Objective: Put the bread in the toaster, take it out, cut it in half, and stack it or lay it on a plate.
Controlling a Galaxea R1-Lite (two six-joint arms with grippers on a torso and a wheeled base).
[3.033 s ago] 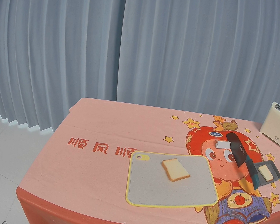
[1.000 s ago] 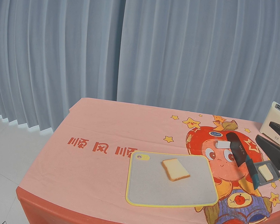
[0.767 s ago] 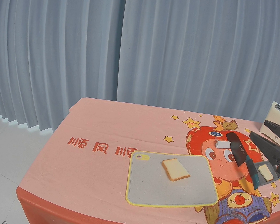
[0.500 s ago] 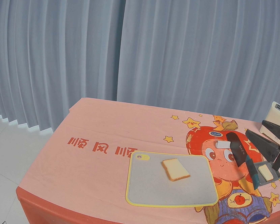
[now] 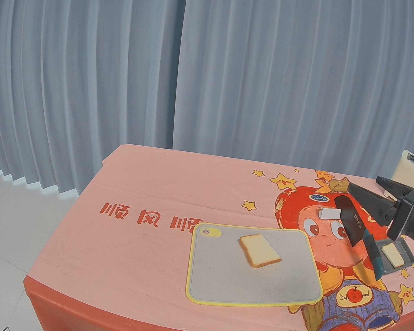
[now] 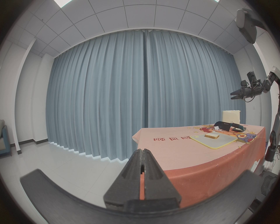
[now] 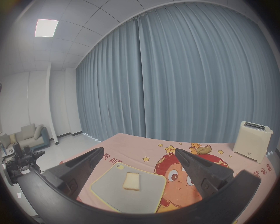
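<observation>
Fingers [image 5: 369,202] of right gripper [image 5: 364,183] wide, empty

Head view: is looking forward and down from high on the near side of the board [image 5: 232,277], taking in the whole table [image 5: 146,246] and the curtain [image 5: 180,59] beyond the board.
Left wrist view: is looking level from low and far left of the board, off the table, facing toward the board.
Right wrist view: is looking down from above and right of the board, fairly near, facing across it.
Shared: all three are showing the board, bread [image 5: 259,251], toaster [image 5: 408,174] and curtain.
</observation>
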